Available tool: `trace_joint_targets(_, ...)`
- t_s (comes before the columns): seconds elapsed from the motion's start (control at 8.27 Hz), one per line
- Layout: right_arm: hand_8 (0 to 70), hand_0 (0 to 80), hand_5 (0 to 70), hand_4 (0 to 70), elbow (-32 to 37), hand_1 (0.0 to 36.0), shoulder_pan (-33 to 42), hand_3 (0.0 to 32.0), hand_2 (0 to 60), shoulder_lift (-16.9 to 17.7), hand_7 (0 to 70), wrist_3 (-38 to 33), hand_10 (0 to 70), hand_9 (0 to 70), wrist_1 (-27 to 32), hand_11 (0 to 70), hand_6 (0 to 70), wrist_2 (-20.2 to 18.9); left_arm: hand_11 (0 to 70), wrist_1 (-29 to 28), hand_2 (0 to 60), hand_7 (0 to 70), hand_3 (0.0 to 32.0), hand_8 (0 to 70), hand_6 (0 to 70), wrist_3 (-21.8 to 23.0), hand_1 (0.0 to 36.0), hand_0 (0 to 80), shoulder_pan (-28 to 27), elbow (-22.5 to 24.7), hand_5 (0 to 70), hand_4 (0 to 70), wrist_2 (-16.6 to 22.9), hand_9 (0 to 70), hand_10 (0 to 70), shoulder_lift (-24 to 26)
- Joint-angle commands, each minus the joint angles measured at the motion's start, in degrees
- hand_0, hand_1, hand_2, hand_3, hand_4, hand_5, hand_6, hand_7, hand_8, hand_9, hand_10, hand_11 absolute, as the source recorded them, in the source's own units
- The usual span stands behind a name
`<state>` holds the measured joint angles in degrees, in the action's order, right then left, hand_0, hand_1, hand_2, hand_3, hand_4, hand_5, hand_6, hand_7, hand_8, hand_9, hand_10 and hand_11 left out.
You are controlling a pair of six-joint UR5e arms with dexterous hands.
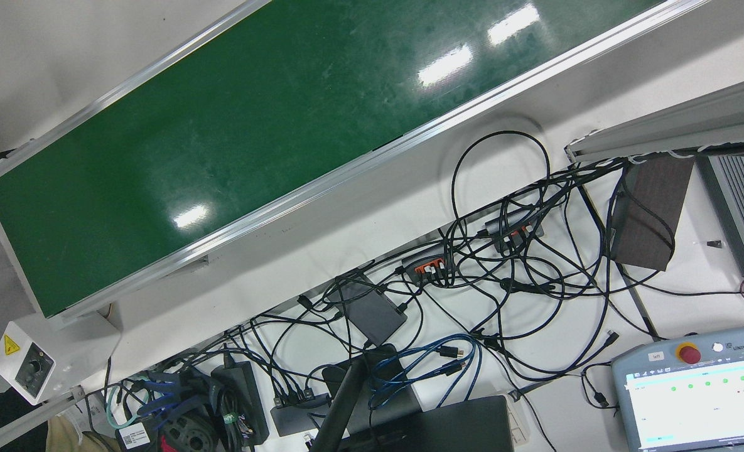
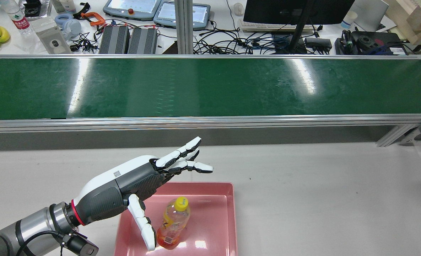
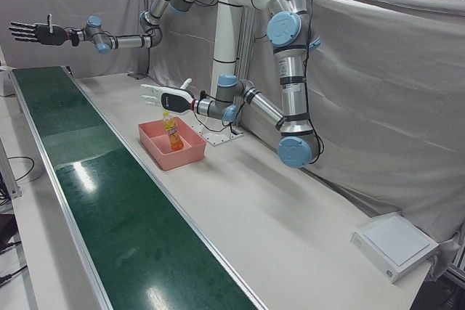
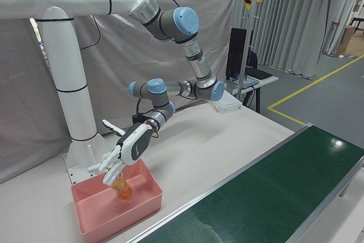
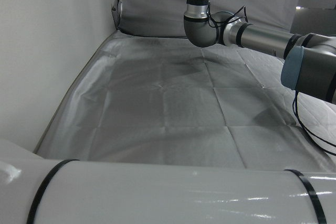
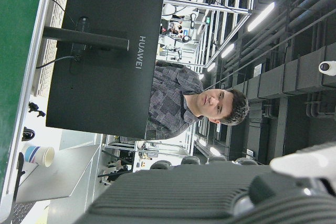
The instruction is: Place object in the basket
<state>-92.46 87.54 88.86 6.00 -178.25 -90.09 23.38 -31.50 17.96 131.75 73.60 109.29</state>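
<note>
The bottle [image 2: 172,223] stood upright inside the pink basket [image 2: 228,213], so the placing looked done. Over the basket's near-left corner the left hand [image 2: 132,185] hung spread, holding nothing. The left-front view caught the right hand [image 3: 29,32] (also splayed, empty), high beyond the conveyor [image 3: 109,201].

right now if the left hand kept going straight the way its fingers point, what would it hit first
Probably nothing close. The left hand hangs open above the pink basket, fingers aimed forward toward the green conveyor belt. Its belt-side aluminium rail looks like the first thing in line, though the hand's height is unclear, so it might pass above.
</note>
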Motion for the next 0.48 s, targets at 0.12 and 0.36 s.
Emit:
trace_joint_targets(0.12,0.0,0.0,0.0,0.0,0.0,0.0,0.0,0.0,0.0,0.0,0.0,0.0,0.0,0.0,0.0,0.0,0.0,0.0,0.0,0.6,0.0,1.9,0.0,0.0,0.0,-0.1,7.0,54.8,0.0,-0.2,0.0,0.0,0.1,0.0,0.0,0.8)
trace_joint_targets(0.36,0.0,0.0,0.0,0.0,0.0,0.0,0.0,0.0,0.0,0.0,0.0,0.0,0.0,0.0,0.0,0.0,0.0,0.0,0.0,0.6,0.0,1.8,0.0,0.0,0.0,-0.1,7.2,54.8,0.0,-0.4,0.0,0.0,0.0,0.0,0.0,0.8)
